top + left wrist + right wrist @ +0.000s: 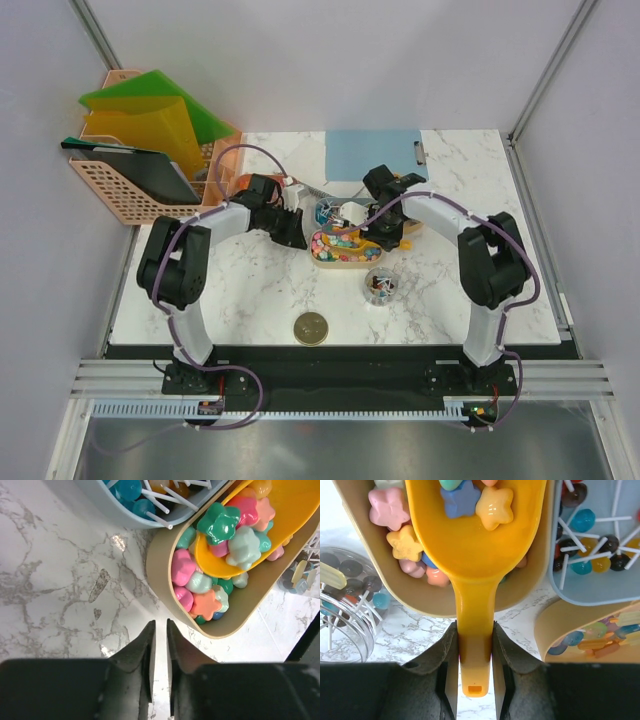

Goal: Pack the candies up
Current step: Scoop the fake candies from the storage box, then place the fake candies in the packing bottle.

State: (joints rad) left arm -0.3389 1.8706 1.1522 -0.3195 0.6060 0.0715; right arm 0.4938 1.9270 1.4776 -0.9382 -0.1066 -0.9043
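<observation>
Status: packing is under way and, in my judgement, well short of complete. The right gripper (474,627) is clamped on the handle of the orange scoop (475,545). The scoop's bowl carries a few star-shaped candies (494,507) and sits over the tan tray (400,597), where the bulk of the candies lie heaped. The left gripper (160,626) holds nothing. Its jaws are drawn almost together with a thin slit between them, above bare table (60,580) just beside the tray's end, at the tray's 9 o'clock in the overhead view. The clear jar (380,285) stands open at the tray's 5 o'clock, holding some stick sweets; no star candies can be made out in it. The gold lid (312,327) lies off at 6 o'clock, near the front edge and well apart from the jar. Outstanding, by my reading: carry the load to the jar, repeat, then close it. Clearances: a blue bowl (115,517) of lollipops crowds the tray at 11 o'clock, and a second tray (555,625) lies at 2 o'clock beneath the right arm, so there is little room on those sides. The run from tray to jar is short and unobstructed. The jar mouth looks narrow against the scoop, so spillage is a risk. Open table lies at 7 to 8 o'clock and at 4 o'clock. The basket (130,195) at the far 10 o'clock corner is well apart.
</observation>
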